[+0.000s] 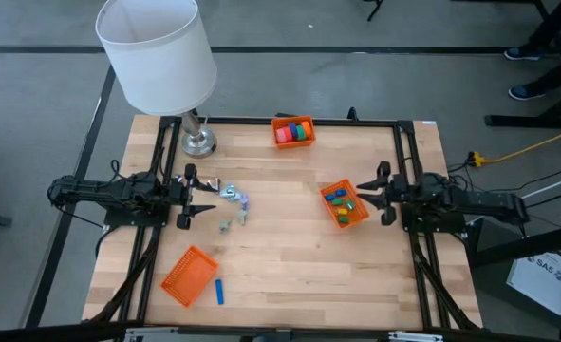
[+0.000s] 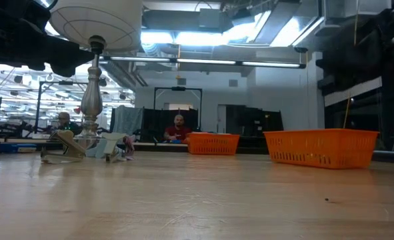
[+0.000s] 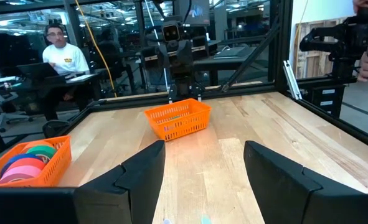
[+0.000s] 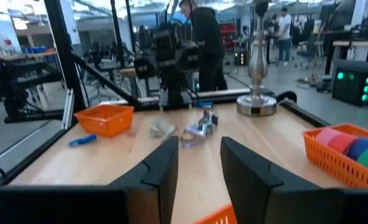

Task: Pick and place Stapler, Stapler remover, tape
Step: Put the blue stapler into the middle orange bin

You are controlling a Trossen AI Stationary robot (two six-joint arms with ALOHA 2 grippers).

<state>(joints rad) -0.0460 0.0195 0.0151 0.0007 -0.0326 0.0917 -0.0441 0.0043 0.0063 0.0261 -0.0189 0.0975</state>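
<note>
Both hands, left [image 1: 187, 197] and right [image 1: 379, 193], hover spread above the tabletop [image 1: 289, 266]; tape rolls [image 1: 295, 131] fill one basket [image 1: 280, 122]. Some readable writing shows.

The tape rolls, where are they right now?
In the high view, the tape rolls sit in an orange basket at the table's far edge, right of the lamp base.

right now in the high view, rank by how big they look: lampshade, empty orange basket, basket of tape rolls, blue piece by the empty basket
1. lampshade, though nearer the camera
2. empty orange basket
3. basket of tape rolls, not much smaller
4. blue piece
</note>
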